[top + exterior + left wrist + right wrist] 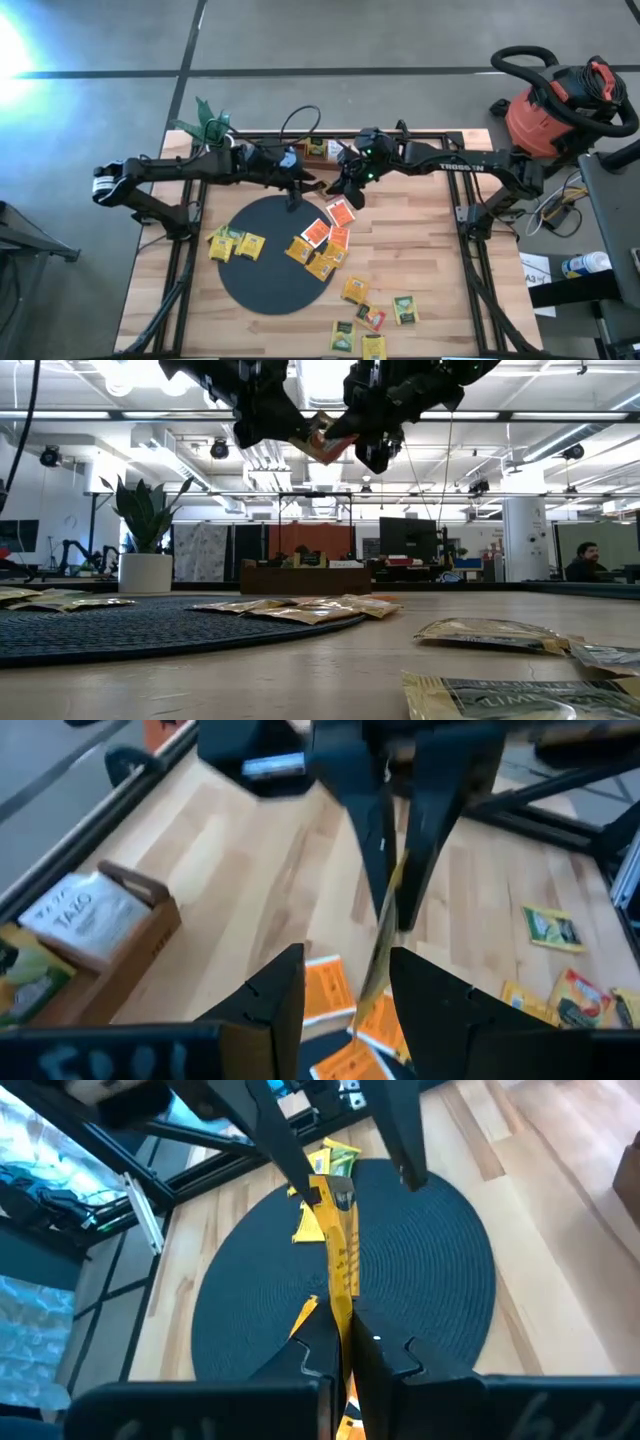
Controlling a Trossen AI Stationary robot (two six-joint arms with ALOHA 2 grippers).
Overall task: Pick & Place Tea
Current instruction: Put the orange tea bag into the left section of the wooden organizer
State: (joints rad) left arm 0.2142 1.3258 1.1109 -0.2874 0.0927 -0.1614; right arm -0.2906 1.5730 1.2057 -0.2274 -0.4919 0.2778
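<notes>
From above, both arms met over the table's far middle, the left gripper (292, 180) and right gripper (350, 185) just apart above the black mat (262, 290), with tea packets (330, 250) scattered on the mat and the near right of the table (430, 260). The low view alone showed height: both grippers hung well above the table, an orange packet (322, 440) between them. The left wrist view showed the left fingers (270, 995) spread apart, and a wooden tray (110, 935) beside the table's edge. The right wrist view showed the right fingers (385, 1355) clamped on the packet's edge, held upright over the mat
</notes>
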